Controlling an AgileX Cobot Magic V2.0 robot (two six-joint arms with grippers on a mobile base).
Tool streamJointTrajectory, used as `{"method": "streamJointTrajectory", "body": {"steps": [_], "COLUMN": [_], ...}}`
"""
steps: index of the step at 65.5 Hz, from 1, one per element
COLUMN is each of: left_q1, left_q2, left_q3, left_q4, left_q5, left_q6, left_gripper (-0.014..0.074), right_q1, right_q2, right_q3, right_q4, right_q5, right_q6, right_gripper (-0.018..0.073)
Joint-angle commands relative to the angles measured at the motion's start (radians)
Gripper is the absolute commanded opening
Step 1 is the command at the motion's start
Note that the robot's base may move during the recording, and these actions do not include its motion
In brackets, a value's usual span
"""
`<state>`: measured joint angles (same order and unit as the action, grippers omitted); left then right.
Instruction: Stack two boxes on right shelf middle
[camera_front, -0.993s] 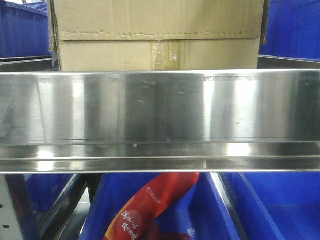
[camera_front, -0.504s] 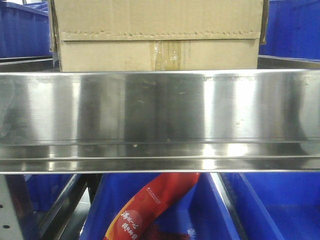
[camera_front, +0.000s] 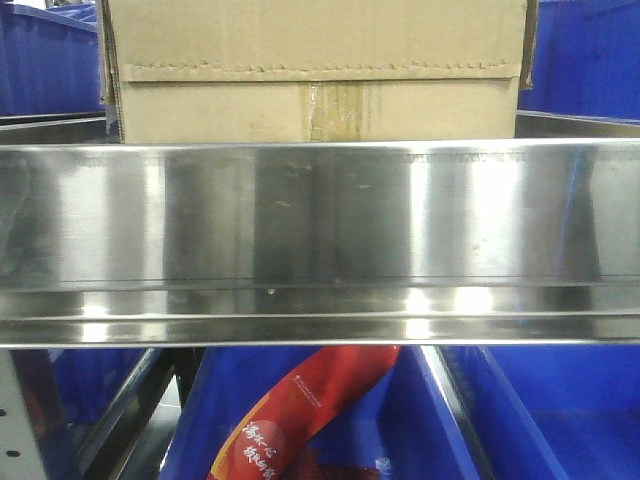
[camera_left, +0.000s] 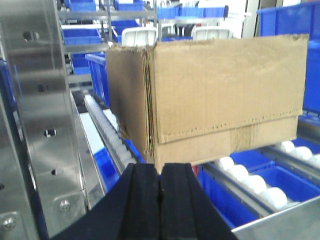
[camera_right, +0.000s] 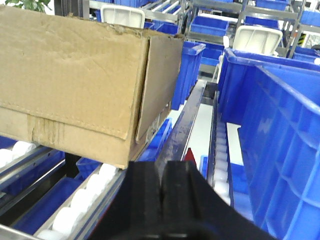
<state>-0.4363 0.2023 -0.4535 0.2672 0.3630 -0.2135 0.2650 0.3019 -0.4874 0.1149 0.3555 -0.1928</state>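
Nothing moved; box (camera_front: 315, 70) (blue bins (camera_right: 280, 135) flanking) behind rail (camera_front: 320, 215).

A brown corrugated cardboard box (camera_front: 315, 70) sits upright on the stainless-steel shelf (camera_front: 320, 240), resting on white rollers (camera_left: 250, 180) behind the mirror-like front rail. Its wrinkled face carries a jagged perforated seam and a central tape strip (brownish, at 6 o'clock). Only one box is visible.

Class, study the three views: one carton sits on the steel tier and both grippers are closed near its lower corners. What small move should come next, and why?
Probably draw both arms back from the box. It already rests on the shelf's white rollers, and the left gripper and right gripper are shut on nothing. No second box shows.
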Motion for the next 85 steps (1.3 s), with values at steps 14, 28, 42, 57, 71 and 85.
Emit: {"method": "streamJointTrajectory", "body": {"steps": [14, 28, 42, 57, 71, 85], "left_q1": [-0.004, -0.004, -0.004, 0.120, 0.327, 0.426], "left_q2": [-0.009, -0.009, -0.010, -0.010, -0.070, -0.202], "left_q3": [0.002, 0.002, 0.002, 0.019, 0.165, 0.354], "left_q4": [-0.002, -0.002, -0.007, -0.165, -0.267, -0.267], "left_q5": [-0.030, -0.030, -0.030, -0.033, -0.171, -0.264], "left_q6": [-0.001, -0.001, -0.001, 0.135, 0.243, 0.243], "left_gripper": [-0.0111, -0.0111, -0.0111, -0.0111, -0.0111, -0.0111], "right_q1": [-0.002, -0.002, -0.002, -0.002, -0.002, -0.002], "right_q2": [-0.004, -0.004, -0.004, -0.004, -0.004, -0.004], "right_q3": [0.003, 0.003, 0.003, 0.003, 0.003, 0.003], "right_q4": [-0.011, -0.011, -0.011, -0.011, -0.011, -0.011], "right_q5": [-0.043, -0.043, -0.043, -0.043, -0.043, -0.043], "right_q6": [-0.002, -0.002, -0.002, -0.002, -0.002, -0.002], "right_gripper": [-0.0151, -0.0151, -0.0151, -0.0151, -0.0151, -0.0151]}}
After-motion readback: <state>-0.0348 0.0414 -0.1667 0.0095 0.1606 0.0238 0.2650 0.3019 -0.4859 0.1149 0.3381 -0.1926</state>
